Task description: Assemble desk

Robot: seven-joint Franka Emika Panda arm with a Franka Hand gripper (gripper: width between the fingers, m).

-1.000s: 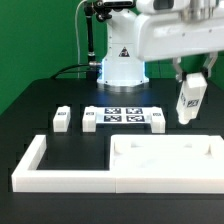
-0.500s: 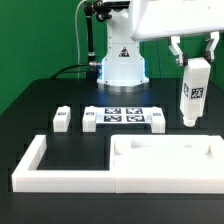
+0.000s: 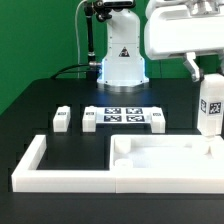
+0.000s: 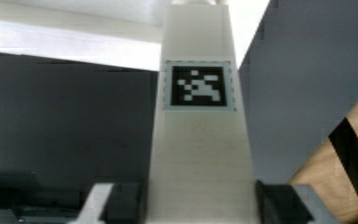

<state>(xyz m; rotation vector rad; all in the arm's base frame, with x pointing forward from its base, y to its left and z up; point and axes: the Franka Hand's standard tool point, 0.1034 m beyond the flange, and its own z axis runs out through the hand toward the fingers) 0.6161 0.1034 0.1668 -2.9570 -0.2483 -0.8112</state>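
Observation:
My gripper (image 3: 208, 80) is shut on a square white desk leg (image 3: 211, 108) with a black-and-white tag. It holds the leg upright in the air at the exterior view's far right, above the right end of the white tabletop panel (image 3: 165, 158). In the wrist view the leg (image 4: 197, 120) fills the middle and runs away from the gripper (image 4: 197, 208), with dark fingers (image 4: 126, 205) pressed on both sides. Three more legs lie on the black table: one (image 3: 62, 119) to the left, one (image 3: 90, 119) and one (image 3: 157, 120) at the ends of the marker board (image 3: 123, 116).
The long white U-shaped border rail (image 3: 30, 165) lies along the table's front and left, with the tabletop panel set against it. The robot's white base (image 3: 122, 62) stands at the back centre. A wooden surface (image 4: 354, 150) shows beyond the table's edge.
The gripper has carried the leg toward the exterior view's right; the leg now hangs by the right end of the panel.

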